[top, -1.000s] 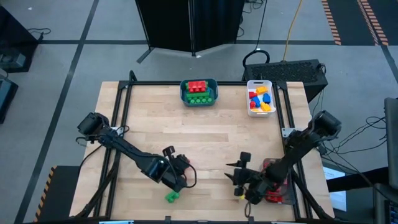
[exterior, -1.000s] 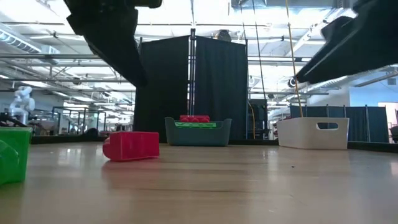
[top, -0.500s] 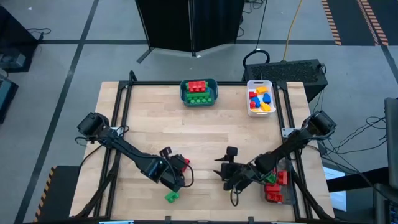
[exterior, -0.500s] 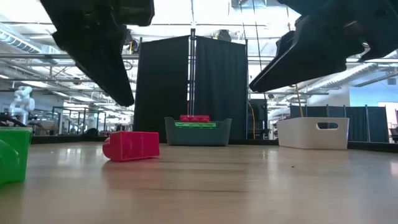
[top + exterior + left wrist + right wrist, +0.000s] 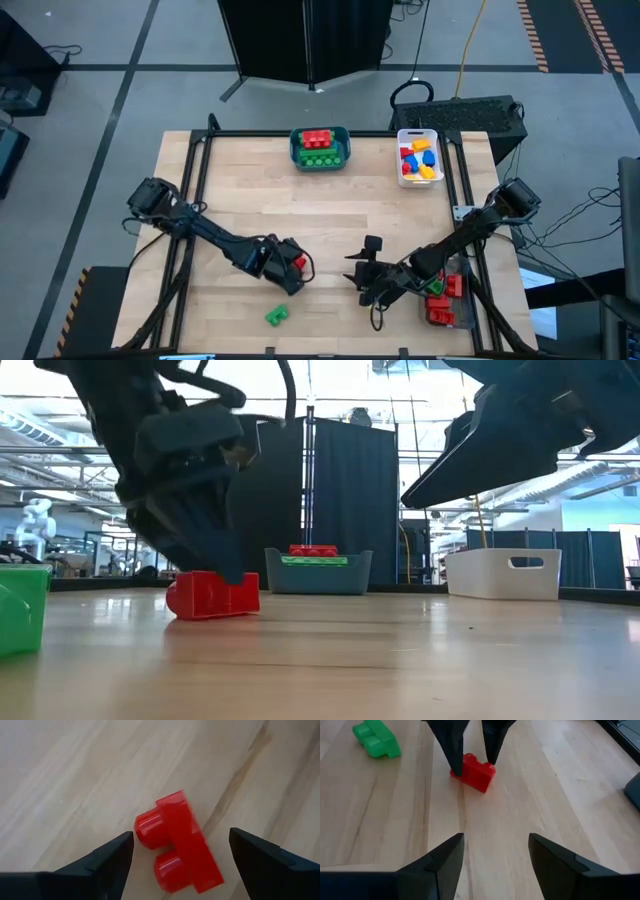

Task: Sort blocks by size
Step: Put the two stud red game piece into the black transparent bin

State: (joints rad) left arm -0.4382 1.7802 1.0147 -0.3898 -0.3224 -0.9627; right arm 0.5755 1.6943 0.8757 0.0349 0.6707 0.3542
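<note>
A red block (image 5: 177,847) lies on its side on the table, studs pointing sideways. My left gripper (image 5: 180,840) is open and low over it, one finger on each side (image 5: 455,767), with a gap to the block showing in the left wrist view. A green block (image 5: 276,316) lies nearer the front edge, seen also in the right wrist view (image 5: 376,740). My right gripper (image 5: 365,275) hangs open above the table, right of the red block (image 5: 298,263), with nothing between its fingers (image 5: 445,865).
A teal bin (image 5: 320,148) with red and green blocks stands at the far edge. Right of it is a white bin (image 5: 418,158) holding blue, yellow and red ones. A clear bin (image 5: 440,300) with red blocks sits under my right arm at the right edge.
My left gripper has come down over the red block, shifted slightly toward the far edge, rolled a little and opened wide. My right gripper moved a little toward the table's left, then stopped. The blocks have not moved.
</note>
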